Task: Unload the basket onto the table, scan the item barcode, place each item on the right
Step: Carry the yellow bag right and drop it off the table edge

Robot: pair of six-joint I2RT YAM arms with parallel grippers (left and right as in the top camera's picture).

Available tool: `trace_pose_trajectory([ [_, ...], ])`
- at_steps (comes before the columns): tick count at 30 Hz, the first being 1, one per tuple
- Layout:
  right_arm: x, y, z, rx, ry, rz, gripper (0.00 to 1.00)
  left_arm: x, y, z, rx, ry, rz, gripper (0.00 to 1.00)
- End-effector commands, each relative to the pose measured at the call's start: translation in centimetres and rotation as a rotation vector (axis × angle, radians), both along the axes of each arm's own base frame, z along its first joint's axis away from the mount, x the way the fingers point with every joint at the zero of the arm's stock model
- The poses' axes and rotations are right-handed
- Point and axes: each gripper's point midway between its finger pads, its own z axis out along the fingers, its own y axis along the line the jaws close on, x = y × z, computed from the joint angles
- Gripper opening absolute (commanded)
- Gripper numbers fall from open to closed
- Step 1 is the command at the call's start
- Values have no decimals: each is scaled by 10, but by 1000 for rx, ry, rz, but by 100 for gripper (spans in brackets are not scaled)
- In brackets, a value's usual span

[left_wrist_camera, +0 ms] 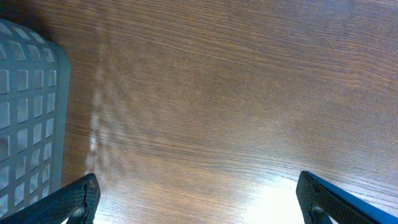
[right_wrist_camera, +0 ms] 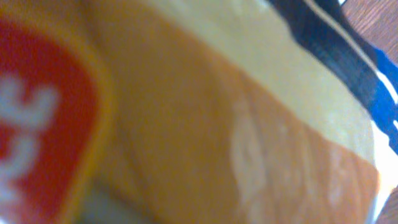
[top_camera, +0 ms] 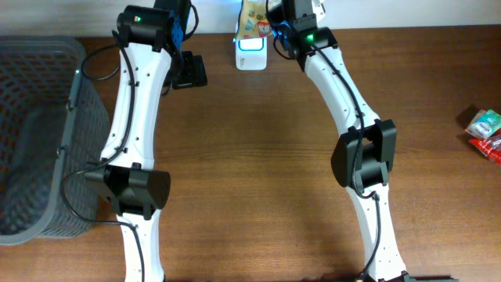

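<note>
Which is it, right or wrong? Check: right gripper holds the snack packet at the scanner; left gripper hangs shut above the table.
Wrong once: the left gripper is open, not shut, per the left wrist view. The right gripper does hold the snack packet at the scanner.

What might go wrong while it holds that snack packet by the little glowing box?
1. The scan may fail: the packet hangs by the far edge of the scanner, and no barcode shows in any view, so it may be facing the wrong way.
2. The right gripper pinches a soft packet, which could slip or sag onto the scanner.
</note>
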Motion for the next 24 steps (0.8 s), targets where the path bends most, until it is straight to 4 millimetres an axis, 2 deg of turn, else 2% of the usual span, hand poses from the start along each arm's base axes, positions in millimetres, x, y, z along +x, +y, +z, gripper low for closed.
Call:
trace_pose_trajectory([
  [1, 6, -28, 35, 0, -63, -6, 4, 0, 2, 2, 8, -6, 8, 99],
  [2, 7, -34, 44, -6, -79, 3, 4, 0, 2, 2, 8, -6, 8, 99],
  [4, 6, -60, 70, -41, -120, 2, 4, 0, 2, 2, 8, -6, 8, 99],
  [6, -3, -110, 95, -49, -110, -65, 4, 0, 0, 2, 8, -6, 3, 99],
  [9, -22, -169, 108, -59, -52, -150, 4, 0, 0, 2, 8, -6, 3, 99],
  [10, -32, -196, 109, -63, -16, -191, 4, 0, 0, 2, 8, -6, 3, 99],
  [13, -69, -276, 96, -69, 125, -315, 4, 0, 0, 2, 8, -6, 3, 99],
  [15, -101, -327, 75, -96, 251, -373, 4, 0, 0, 2, 8, -6, 3, 99],
  [16, -113, -341, 67, -103, 298, -389, 4, 0, 0, 2, 8, -6, 3, 99],
  [17, -137, -367, 52, -105, 390, -437, 4, 0, 0, 2, 8, -6, 3, 99],
  [20, -201, -423, 25, -118, 602, -581, 4, 0, 0, 2, 8, -6, 3, 99],
  [23, -243, -465, 15, -207, 719, -633, 4, 0, 0, 2, 8, -6, 3, 99],
  [24, -251, -474, 13, -227, 739, -636, 4, 0, 0, 2, 8, -6, 3, 99],
])
